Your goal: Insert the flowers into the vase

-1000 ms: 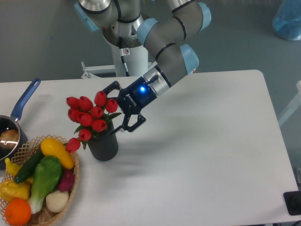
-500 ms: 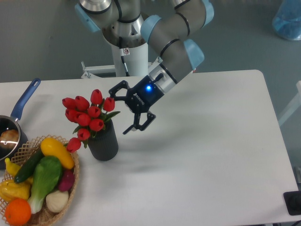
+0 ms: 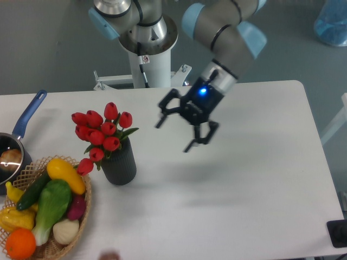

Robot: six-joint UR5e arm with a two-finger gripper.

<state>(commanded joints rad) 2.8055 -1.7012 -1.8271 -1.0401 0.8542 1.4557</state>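
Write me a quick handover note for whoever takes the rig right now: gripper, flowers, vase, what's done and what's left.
Gripper: open, empty, in the air to the right of the vase, touching nothing.
Red tulips: standing in the dark grey ribbed vase, leaning a little left; one bud hangs low over the rim on the left.
Vase: upright on the table, beside the wicker basket of vegetables.
Done: flowers inserted and released.
Left: nothing obvious; perhaps park the arm.
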